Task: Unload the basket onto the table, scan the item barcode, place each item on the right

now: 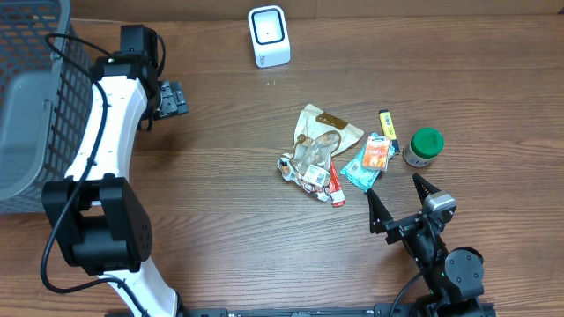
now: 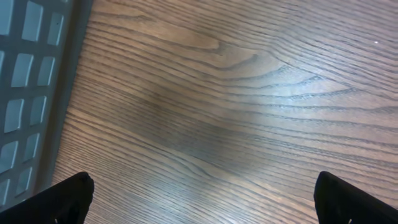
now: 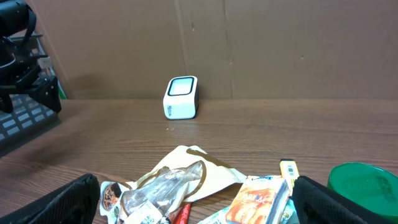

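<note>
Both spread, empty: R gripper (image 1: pixel 392 185), L gripper (image 1: pixel 170 99). Best: R takes orange pkt (image 1: pixel 377 155) by edge, barcode twd scanner (image 1: pixel 269 35).

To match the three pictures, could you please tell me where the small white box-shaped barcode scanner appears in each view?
Overhead: white box-shaped scanner at top centre.
Left wrist: not in it.
Right wrist: scanner left of centre, upper half.
Shared landmark: grey mesh basket, at left in every view.

Before the jaws of the right gripper (image 1: pixel 392 186): one beige pouch (image 1: pixel 330 123), one clear wrapper (image 1: pixel 310 159), one red tube (image 1: pixel 336 187), one teal packet (image 1: pixel 369 162), one yellow stick (image 1: pixel 387 122), one green-lidded jar (image 1: pixel 426 145). Farther ahead is one white scanner (image 1: pixel 269 35). Beside the jaws of the left gripper (image 1: pixel 179 99) is one grey basket (image 1: pixel 26 44).
</note>
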Action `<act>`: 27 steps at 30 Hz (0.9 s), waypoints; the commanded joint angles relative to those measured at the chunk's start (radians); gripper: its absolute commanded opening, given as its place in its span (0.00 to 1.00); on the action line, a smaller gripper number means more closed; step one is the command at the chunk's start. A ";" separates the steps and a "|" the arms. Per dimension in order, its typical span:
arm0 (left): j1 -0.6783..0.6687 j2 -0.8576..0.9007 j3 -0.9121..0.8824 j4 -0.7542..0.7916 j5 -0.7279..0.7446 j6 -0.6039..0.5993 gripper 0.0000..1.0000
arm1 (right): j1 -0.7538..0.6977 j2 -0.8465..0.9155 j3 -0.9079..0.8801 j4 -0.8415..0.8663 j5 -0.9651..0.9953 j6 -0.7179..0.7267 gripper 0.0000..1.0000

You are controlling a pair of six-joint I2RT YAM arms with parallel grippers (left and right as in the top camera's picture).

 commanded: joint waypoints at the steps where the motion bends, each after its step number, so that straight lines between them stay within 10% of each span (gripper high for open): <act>1: -0.031 -0.144 0.018 0.002 -0.014 -0.003 1.00 | -0.007 -0.006 -0.010 0.003 0.010 0.010 1.00; 16: -0.038 -0.977 0.018 0.000 -0.014 -0.003 1.00 | -0.007 -0.006 -0.010 0.003 0.010 0.010 1.00; 27: -0.041 -1.237 0.008 -0.045 -0.013 -0.003 1.00 | -0.007 -0.006 -0.010 0.003 0.010 0.010 1.00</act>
